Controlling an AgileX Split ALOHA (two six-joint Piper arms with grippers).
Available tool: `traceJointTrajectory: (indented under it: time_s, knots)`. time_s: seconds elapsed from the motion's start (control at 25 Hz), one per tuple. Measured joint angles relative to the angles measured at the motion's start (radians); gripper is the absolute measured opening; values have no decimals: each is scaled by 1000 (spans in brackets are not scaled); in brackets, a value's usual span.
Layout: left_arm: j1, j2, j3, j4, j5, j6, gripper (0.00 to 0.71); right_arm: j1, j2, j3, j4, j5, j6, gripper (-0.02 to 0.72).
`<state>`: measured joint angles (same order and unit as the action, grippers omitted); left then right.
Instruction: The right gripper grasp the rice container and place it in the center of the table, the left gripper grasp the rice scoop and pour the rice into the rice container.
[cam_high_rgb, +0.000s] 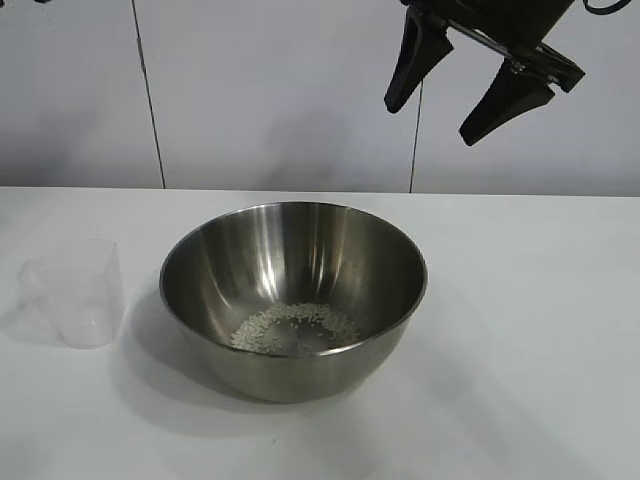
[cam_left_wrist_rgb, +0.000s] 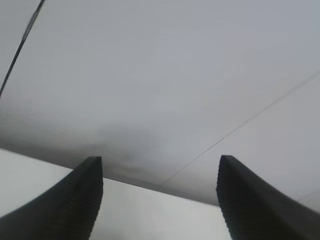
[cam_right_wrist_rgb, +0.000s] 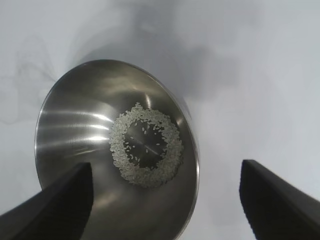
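— Right tool (cam_high_rgb: 468, 103): how is it seen?
— Spread wide and empty, it is held high above the bench (cam_high_rgb: 540, 330), over the rice container (cam_high_rgb: 293, 296).
— Where is the rice (cam_high_rgb: 295, 327) found?
— It is ringed on the container's floor; the container is set mid-bench. The rice scoop (cam_high_rgb: 75, 291) is stood upright beside it, apart.
— And the left tool (cam_left_wrist_rgb: 160, 200)?
— Spread too, nothing held, aimed at the wall (cam_left_wrist_rgb: 175, 75).

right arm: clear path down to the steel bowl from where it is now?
Probably yes. The right end effector hangs open above the rice container, empty, and the right wrist view shows nothing between its fingers and the rim.
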<state>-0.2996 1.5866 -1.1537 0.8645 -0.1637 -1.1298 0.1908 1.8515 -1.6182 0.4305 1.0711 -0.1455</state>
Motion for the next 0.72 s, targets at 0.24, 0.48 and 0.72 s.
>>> traceJointTrajectory:
  time_s: [0.24, 0.48, 0.72]
  knots:
    - [0, 0, 0, 308, -57, 103, 476, 0, 0, 0, 0, -2, -3, 558]
    - [0, 0, 0, 327, -21, -77, 476, 0, 0, 0, 0, -1, -4, 558]
    - [0, 0, 0, 240, -16, -721, 476, 0, 0, 0, 0, -1, -4, 558]
